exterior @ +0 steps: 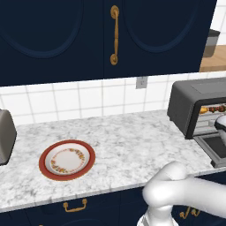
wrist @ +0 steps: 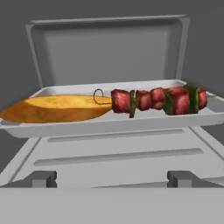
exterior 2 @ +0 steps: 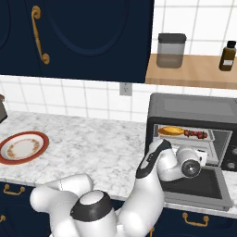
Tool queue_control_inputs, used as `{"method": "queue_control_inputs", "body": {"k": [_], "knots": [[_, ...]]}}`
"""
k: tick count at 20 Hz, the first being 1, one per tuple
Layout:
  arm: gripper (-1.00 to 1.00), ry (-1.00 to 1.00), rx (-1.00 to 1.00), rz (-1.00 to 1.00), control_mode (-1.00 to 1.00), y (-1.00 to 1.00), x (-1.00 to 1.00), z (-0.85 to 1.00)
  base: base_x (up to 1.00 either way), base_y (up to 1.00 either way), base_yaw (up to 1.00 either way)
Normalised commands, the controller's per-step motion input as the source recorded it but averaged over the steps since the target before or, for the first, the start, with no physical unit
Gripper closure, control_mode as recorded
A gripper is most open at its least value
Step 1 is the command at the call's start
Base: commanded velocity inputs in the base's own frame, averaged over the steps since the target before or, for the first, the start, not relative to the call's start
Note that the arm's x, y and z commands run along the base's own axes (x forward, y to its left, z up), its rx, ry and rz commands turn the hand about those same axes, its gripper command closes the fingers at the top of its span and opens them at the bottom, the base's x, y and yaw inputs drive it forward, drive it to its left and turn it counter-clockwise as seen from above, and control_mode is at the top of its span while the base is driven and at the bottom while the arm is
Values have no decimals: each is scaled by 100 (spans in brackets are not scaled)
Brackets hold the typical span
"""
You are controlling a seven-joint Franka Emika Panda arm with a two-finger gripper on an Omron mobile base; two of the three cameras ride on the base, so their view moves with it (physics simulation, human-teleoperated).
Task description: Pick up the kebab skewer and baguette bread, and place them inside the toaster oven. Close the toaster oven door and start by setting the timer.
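The toaster oven [exterior 2: 194, 109] stands at the right end of the counter with its door [exterior 2: 199, 185] dropped open and flat. Inside, on a light tray [wrist: 109, 124], the baguette bread [wrist: 52, 108] lies on the left and the kebab skewer [wrist: 157, 100] on the right, end to end and touching. Both also show through the opening as the baguette [exterior 2: 171, 131] and the skewer [exterior 2: 195, 134]. My gripper [wrist: 113, 178] hovers over the open door just in front of the tray, open, with nothing between its fingers.
A red-rimmed plate [exterior: 67, 160] sits bare on the marble counter [exterior: 132, 145] to the left, with a silver pop-up toaster [exterior: 4, 137] beyond it. A jar [exterior 2: 171, 50] and a brown bottle [exterior 2: 227, 55] stand on the wooden shelf above the oven.
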Motion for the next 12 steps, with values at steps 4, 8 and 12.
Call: {"method": "queue_control_inputs", "body": {"k": [4, 8, 12], "knots": [[-100, 0, 0, 0, -100, -55, -100, 6, 0, 0, 0], [-100, 3, 0, 0, -100, -60, -100, 17, 0, 0, 0], [-100, 5, 0, 0, -100, -56, -100, 6, 0, 0, 0]]}}
